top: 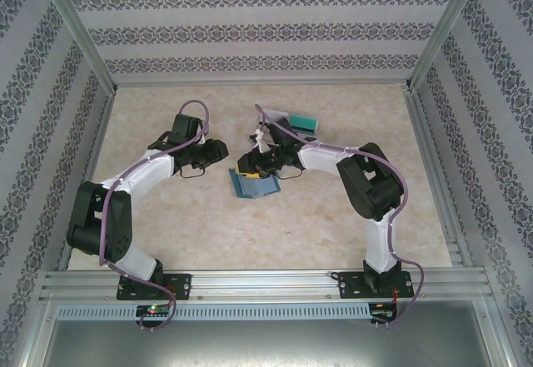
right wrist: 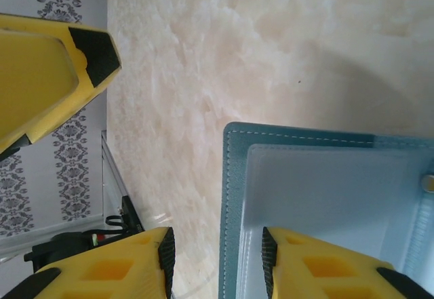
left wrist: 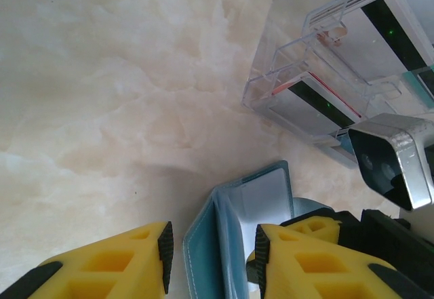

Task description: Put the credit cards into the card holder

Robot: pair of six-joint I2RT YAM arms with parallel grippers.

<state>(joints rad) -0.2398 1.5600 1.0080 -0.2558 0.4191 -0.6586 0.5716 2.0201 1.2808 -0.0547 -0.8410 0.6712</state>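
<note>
Left fingers (left wrist: 102, 265) part-open, empty, right fingers (right wrist: 102, 275) likewise

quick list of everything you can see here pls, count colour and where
card holder: one, slate blue, open, mid-table by the right claw
striped credit cards: several, exact count unclear, white-grey with a dark stripe, standing in the clear rack
teal credit card: one, teal, at the rack's far right end
clear rack: one, transparent, just beyond the card holder
table: one, beige marbled
walls: three, grey-patterned white, around the table
arms: two, white and black with purple cables, bases at the near edge
left claw: one, yellow with black pads, jaws apart, pointed at the card holder
right claw: one, same colours, jaws apart, over the card holder's edge
</note>
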